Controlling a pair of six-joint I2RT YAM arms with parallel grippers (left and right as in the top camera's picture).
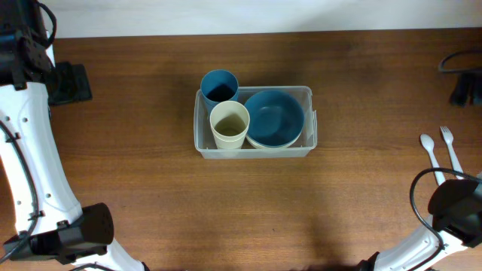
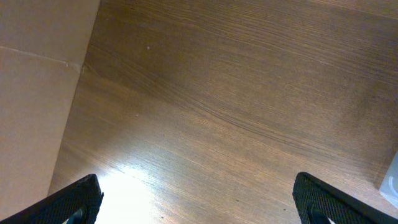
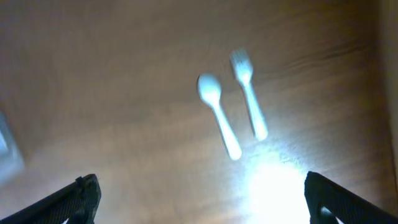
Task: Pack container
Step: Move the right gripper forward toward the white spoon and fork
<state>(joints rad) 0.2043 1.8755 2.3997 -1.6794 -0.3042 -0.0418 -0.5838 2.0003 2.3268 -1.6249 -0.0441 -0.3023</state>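
a: where does the packing stand?

b: the container (image 1: 254,153) sits at the middle of the table (image 1: 151,203). inside it, a blue cup (image 1: 219,86) stands at the 10 o'clock corner and a cream cup (image 1: 229,125) at about 8 o'clock, just beside it. a blue bowl (image 1: 274,116) fills the 3 o'clock half. there looks to be a cream rim under that bowl, but i can't tell for sure.

a: so what's left out?

b: a white spoon (image 1: 429,150) and a white fork (image 1: 449,147), lying side by side out near the 3 o'clock edge of the table, well apart from the container. i'd judge the cutlery is the step in hand.

a: and your tools?

b: my left tool (image 2: 199,208) is spread wide over bare wood, with nothing between the jaws. my right tool (image 3: 199,202) is spread wide too, hanging above the spoon (image 3: 219,116) and fork (image 3: 249,102), touching neither.

a: next move?

b: i'd lower the right tool over one handle, probably the spoon's since it lies nearer. the handles are thin, flat on the table and close together, so the jaws need to straddle just one handle and close low.
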